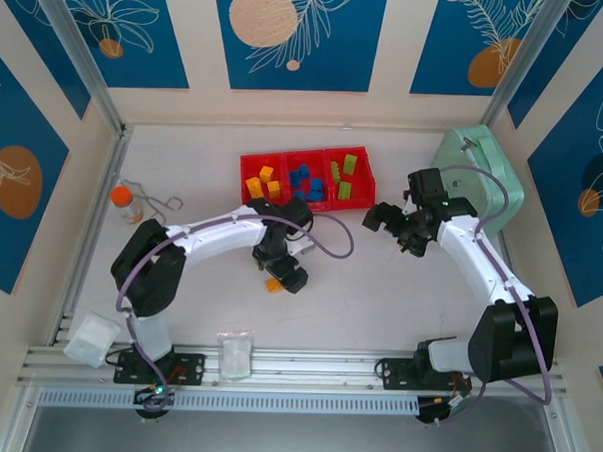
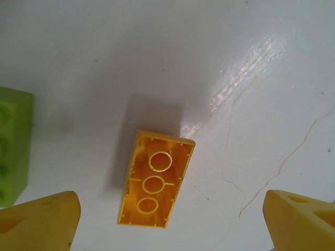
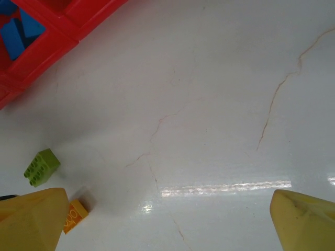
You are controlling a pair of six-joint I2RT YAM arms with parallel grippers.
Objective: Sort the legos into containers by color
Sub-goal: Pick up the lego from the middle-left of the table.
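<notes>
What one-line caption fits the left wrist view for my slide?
Open left gripper over an upside-down orange-yellow plastic brick on the white table, a lime green plastic brick nearby.

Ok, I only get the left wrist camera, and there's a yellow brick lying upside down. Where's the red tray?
Observer: The containers sit farther back on the table, beyond the yellow brick.
Operator: Which bin gets yellow?
Observer: The left compartment already holds the other yellow ones.
Operator: What's the other arm doing?
Observer: The right gripper hovers open above the table, near the tray's right end.
</notes>
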